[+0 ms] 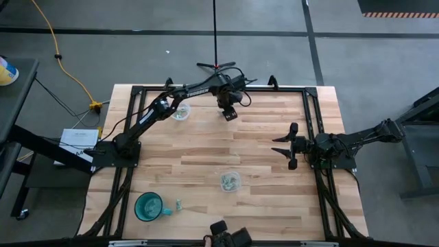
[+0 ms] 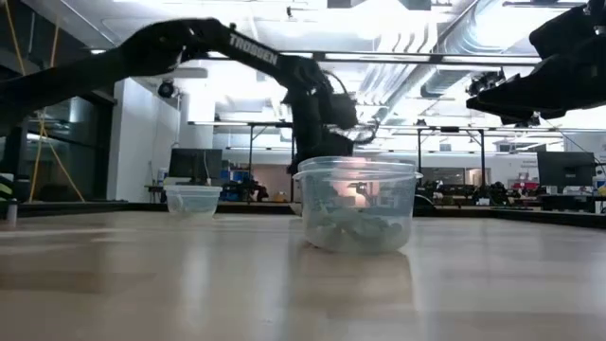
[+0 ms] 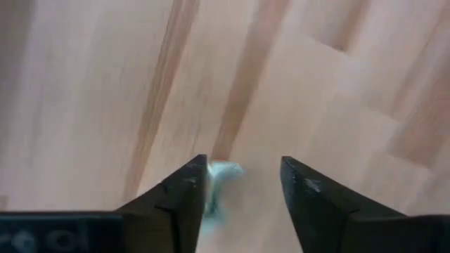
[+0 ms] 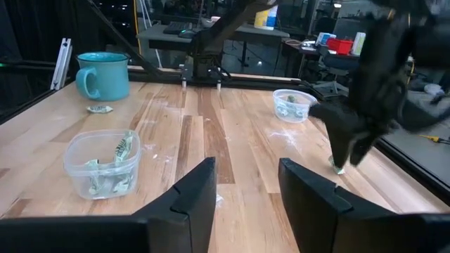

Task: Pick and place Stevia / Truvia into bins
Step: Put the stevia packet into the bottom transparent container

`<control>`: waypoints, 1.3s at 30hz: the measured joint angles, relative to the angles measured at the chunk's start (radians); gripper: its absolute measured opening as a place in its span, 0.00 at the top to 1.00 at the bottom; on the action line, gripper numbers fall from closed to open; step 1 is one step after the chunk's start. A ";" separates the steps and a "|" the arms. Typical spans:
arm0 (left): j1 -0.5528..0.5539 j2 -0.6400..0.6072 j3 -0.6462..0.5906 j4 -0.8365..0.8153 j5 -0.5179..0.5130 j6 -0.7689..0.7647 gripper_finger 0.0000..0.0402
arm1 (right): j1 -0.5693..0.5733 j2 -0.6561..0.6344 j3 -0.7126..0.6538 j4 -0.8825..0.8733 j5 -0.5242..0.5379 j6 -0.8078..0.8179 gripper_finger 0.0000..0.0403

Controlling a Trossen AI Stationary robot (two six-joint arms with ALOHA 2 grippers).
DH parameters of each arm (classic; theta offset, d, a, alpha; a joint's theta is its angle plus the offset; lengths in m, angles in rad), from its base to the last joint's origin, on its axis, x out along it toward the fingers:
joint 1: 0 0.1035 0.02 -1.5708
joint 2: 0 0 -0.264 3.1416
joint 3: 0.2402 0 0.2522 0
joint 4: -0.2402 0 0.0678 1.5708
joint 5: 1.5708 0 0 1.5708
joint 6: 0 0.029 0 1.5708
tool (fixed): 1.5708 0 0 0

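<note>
My left gripper (image 1: 230, 113) is open near the table's far edge and points down at the wood. A small pale green-white Stevia sachet (image 3: 223, 171) lies between its fingers, close to one finger (image 3: 190, 184). The right wrist view shows this sachet (image 4: 339, 168) on the table under the left gripper (image 4: 343, 160). One clear bin (image 1: 230, 181) with several sachets stands mid-table toward the near side. The other bin (image 1: 180, 111) stands near the far edge, left of the left gripper. My right gripper (image 1: 281, 145) hovers open at the table's right side, touching nothing. My left gripper comes at the sachet (image 3: 219, 174) from above, pointing down, one finger on either side of it. The sachet lies flat on the table beside the inner face of one finger. I cannot tell whether that finger touches it.
A teal handled cup (image 1: 148, 206) stands at the near left corner, with one loose sachet (image 1: 178, 204) lying on the wood beside it. A black frame rail (image 1: 219, 88) runs along the far edge behind the left gripper. Bare wood lies between the two bins.
</note>
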 joint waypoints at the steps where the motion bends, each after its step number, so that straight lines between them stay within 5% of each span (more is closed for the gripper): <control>1: -0.004 -0.009 0.001 -0.012 -0.015 0.016 0.44 | 0.000 0.000 0.000 -0.001 0.000 0.000 0.64; 7: -0.016 -0.022 0.001 -0.076 -0.098 0.081 0.33 | 0.000 0.000 0.000 -0.006 0.000 0.000 0.64; 14: -0.012 -0.014 -0.028 -0.058 -0.170 0.101 0.34 | 0.000 0.000 0.000 -0.007 0.000 0.000 0.64; 33: -0.009 0.035 -0.024 -0.051 -0.168 0.121 0.53 | 0.000 0.000 0.000 -0.023 -0.005 0.010 0.65; 39: -0.007 0.039 -0.009 -0.079 -0.167 0.124 0.73 | 0.000 0.000 0.000 -0.022 -0.005 0.010 0.65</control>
